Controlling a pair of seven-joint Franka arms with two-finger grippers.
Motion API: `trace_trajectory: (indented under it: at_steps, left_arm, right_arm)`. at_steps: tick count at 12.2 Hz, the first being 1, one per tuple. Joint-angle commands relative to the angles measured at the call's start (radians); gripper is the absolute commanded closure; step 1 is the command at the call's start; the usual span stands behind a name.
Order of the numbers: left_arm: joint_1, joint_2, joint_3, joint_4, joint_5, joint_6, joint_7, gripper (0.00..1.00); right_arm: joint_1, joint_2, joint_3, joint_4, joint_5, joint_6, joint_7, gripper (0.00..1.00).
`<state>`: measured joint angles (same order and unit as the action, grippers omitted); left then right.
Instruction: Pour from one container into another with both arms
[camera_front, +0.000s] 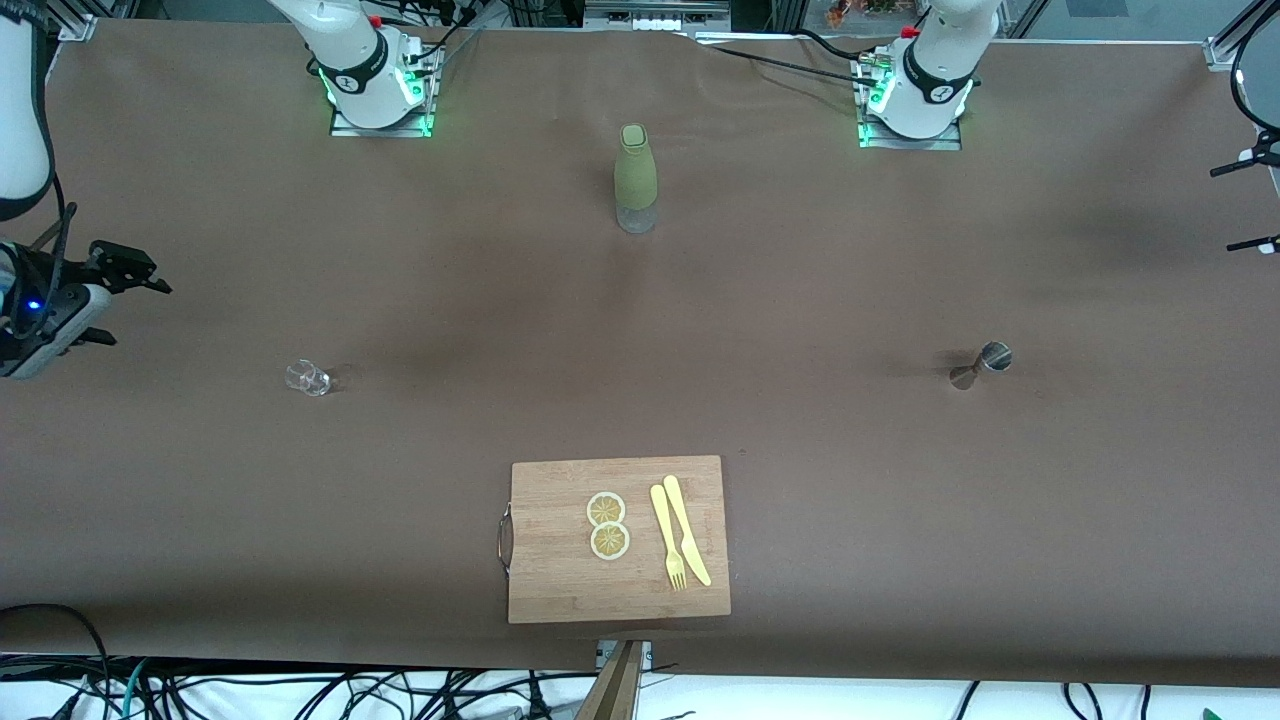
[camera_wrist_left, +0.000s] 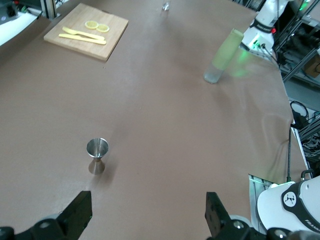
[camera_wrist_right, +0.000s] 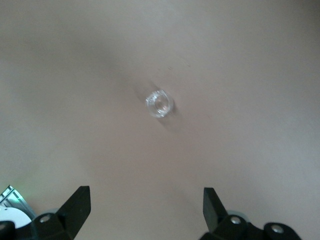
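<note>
A wooden board (camera_front: 618, 540) with lemon slices (camera_front: 607, 525), a fork (camera_front: 667, 536) and a knife (camera_front: 687, 528) lay nearest the camera. Farther off stood the small glass (camera_wrist_right: 159, 103), under my spread, empty right gripper (camera_wrist_right: 142, 210), and the metal measuring cup (camera_wrist_left: 97, 155), below my spread, empty left gripper (camera_wrist_left: 147, 212). The green bottle (camera_front: 635, 178) stood farthest.
</note>
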<state>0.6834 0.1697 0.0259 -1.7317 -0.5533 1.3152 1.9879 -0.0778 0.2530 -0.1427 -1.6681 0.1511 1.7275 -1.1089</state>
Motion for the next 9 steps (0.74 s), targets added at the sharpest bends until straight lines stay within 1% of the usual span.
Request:
trace_trajectory:
  at_steps: [1,4,6,9]
  left_arm:
    - [0.033,0.075,-0.008,0.020,-0.049,-0.037,0.107,0.00]
    - [0.050,0.169,-0.008,0.021,-0.082,-0.048,0.225,0.00]
    - [0.064,0.218,-0.009,0.020,-0.092,-0.050,0.271,0.00]
    - [0.067,0.290,-0.009,0.020,-0.105,-0.048,0.339,0.00]
  right_arm:
    - [-0.072,0.093,0.005,0.015,0.161,0.003,-0.208,0.00]
    - [-0.144,0.193,0.005,0.015,0.318,0.001,-0.424,0.00]
    - [-0.187,0.257,0.005,0.015,0.405,-0.005,-0.562,0.00]
    - [-0.244,0.366,0.005,0.015,0.575,-0.011,-0.844,0.00]
